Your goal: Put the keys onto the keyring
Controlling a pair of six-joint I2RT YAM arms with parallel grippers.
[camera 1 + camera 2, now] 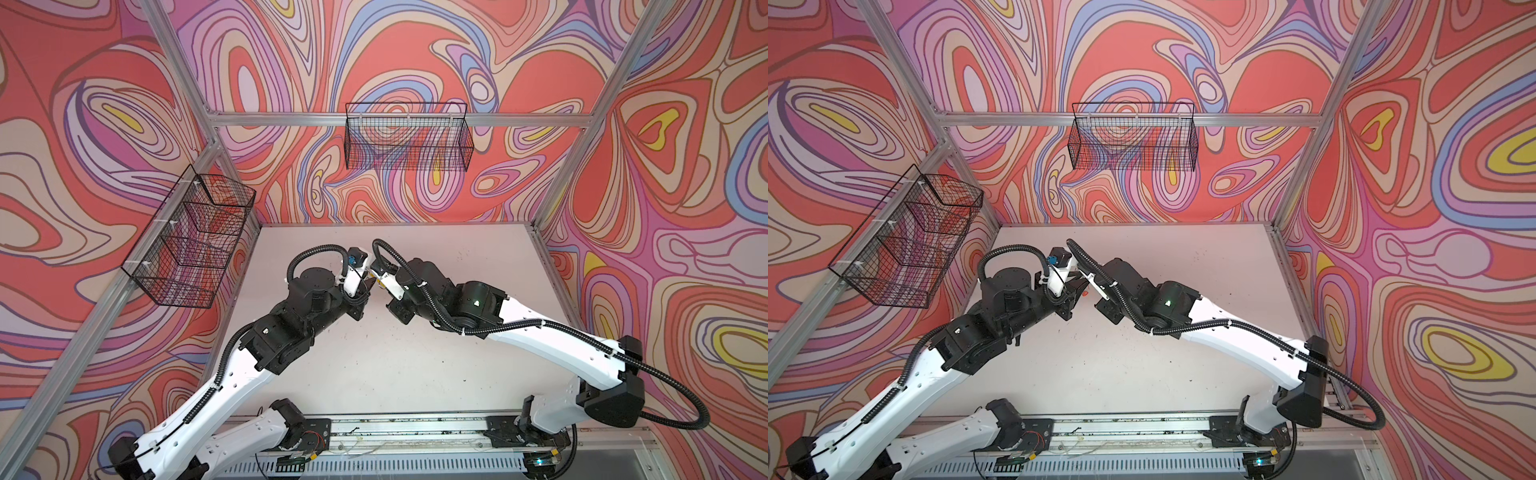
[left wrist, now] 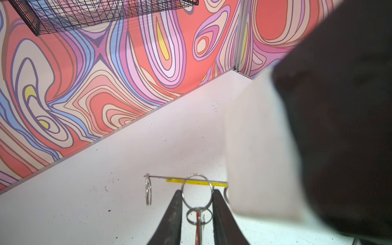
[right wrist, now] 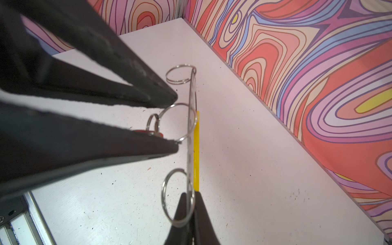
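1. The right gripper [image 3: 192, 196] clamps the keyring [image 3: 191, 95] by its rim, edge-on over the table [image 3: 254, 148].
2. The left gripper [image 2: 197, 192] has its jaws flanking a split ring [image 2: 197, 174] — whether they pinch it, we cannot tell.
3. The red-tagged key [image 2: 198, 224] hangs between them; open tabletop far and right.

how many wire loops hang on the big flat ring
3 on the big ring: a far loop, a middle loop between the left pincer's tips, a near loop by the right pincer's grip. A smaller loop hooks onto the middle one. More may be hidden.
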